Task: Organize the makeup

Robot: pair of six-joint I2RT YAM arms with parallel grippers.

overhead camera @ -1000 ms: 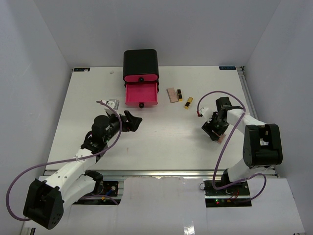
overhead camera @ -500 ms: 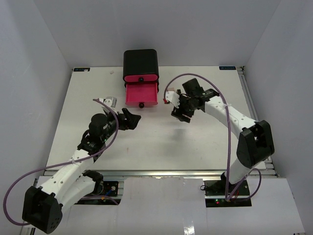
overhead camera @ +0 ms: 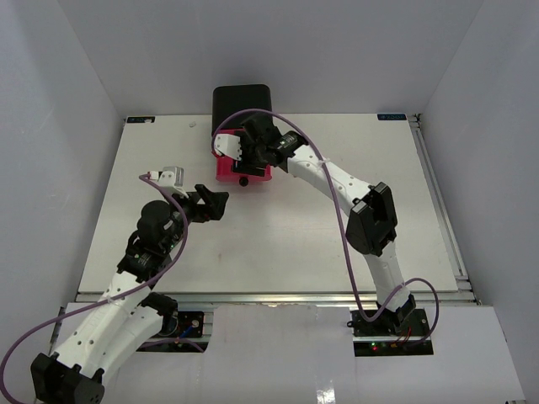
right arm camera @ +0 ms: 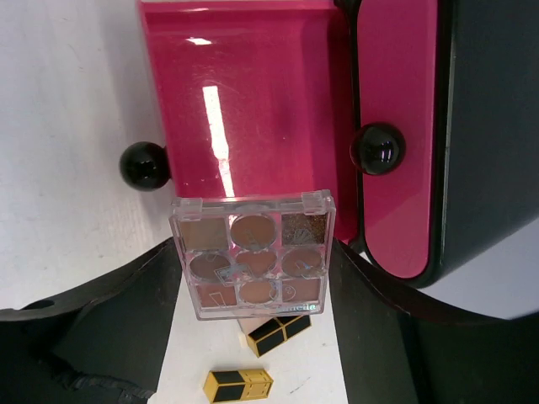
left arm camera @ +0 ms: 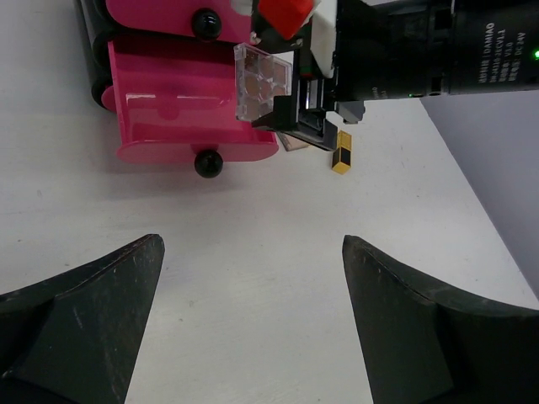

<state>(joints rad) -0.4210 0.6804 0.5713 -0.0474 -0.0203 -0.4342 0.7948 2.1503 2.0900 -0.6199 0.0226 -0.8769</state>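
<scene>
Item: square eyeshadow palette point(right arm camera: 253, 252), carried at the pulled-out pink drawer point(left arm camera: 177, 109).
Nearest, the left gripper point(left arm camera: 251, 244) hangs over bare white table point(overhead camera: 337, 236), fingers spread wide and released, grasping nothing, pointed toward the drawer. Beyond it, on the table just right of the drawer, lie two black-and-gold lipsticks point(right arm camera: 278, 334) point(right arm camera: 238, 385), close together but apart; beside them a sliver of a flat tan compact point(right arm camera: 250, 323) shows, mostly hidden under the palette. Next, the right gripper point(overhead camera: 251, 145) is clamped on the palette by its two side edges, clear lid shut, brown and pink pans showing, tilted, above the right end of the lower drawer. Farthest, the black box point(overhead camera: 240, 101), with its upper pink drawer point(right arm camera: 396, 126) closed.
</scene>
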